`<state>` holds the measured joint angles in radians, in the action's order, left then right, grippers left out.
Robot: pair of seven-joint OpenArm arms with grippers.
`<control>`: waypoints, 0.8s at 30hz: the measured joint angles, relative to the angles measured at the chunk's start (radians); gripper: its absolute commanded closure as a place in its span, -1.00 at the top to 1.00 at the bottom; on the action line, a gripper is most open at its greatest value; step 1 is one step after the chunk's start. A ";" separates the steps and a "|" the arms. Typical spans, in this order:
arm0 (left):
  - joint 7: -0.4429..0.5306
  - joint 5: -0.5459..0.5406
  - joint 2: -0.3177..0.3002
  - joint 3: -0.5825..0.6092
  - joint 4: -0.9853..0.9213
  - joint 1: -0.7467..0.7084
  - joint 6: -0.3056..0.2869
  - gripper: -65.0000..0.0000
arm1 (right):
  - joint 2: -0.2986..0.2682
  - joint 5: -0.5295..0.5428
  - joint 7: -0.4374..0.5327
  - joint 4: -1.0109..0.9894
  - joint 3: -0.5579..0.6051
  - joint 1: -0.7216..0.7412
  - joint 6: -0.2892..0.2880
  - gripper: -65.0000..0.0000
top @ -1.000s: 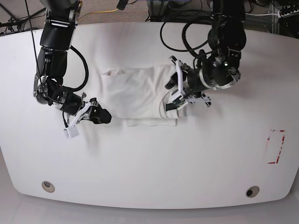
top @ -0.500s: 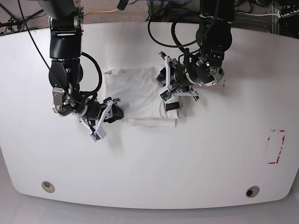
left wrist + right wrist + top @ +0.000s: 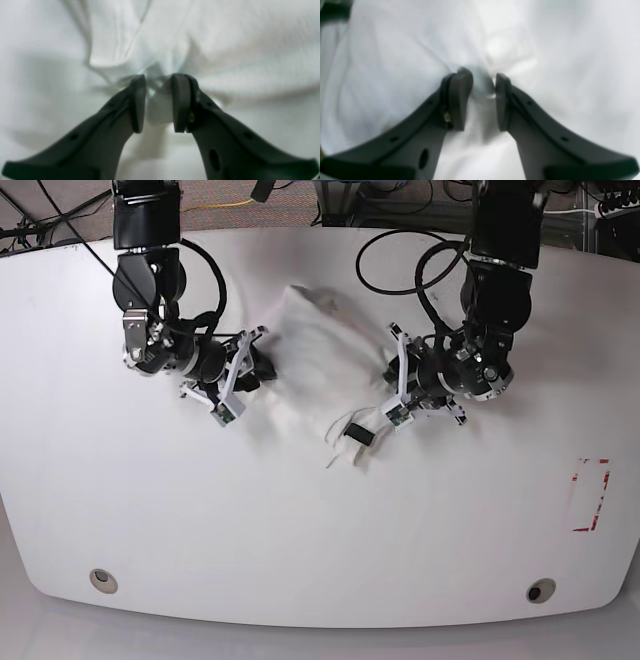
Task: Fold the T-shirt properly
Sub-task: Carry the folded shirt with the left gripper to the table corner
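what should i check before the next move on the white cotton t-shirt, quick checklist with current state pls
1. Left gripper has cloth: ok, a pinch of the white cotton T-shirt sits between its fingertips.
2. Right gripper has cloth: ok, fabric is bunched between its fingertips.
3. Shirt lying flat: not ok, in the base view it is lifted and skewed diagonally between the two arms.
4. Fold edges tidy: not ok, one corner with a black tag trails loose near the left gripper.
5. How many layers each gripper holds: cannot tell, the wrist views are too blurred.
6. Landing space on the white table: ok, bare surface lies in front of the shirt.
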<state>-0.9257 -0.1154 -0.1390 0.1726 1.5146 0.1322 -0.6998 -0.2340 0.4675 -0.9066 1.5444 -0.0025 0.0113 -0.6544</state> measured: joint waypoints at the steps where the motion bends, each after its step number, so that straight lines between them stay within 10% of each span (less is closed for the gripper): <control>1: 0.001 0.003 -0.010 -0.002 -0.007 0.012 0.000 -0.51 | 0.006 0.005 -0.008 0.020 0.001 -0.015 0.000 -0.44; 15: -0.003 0.006 -0.060 -0.077 0.047 0.128 0.000 -0.50 | 0.283 -0.047 -0.091 0.101 0.011 -0.033 0.026 -0.44; 24: -0.009 0.012 0.044 -0.152 0.209 0.047 0.001 -0.49 | 0.294 -0.096 -0.093 0.087 0.100 0.004 0.037 -0.44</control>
<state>-0.9344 -0.1032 -0.0948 0.0208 1.7237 0.1791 -0.6987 0.0605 0.3714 -1.0000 1.6310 0.0971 0.0154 -0.6178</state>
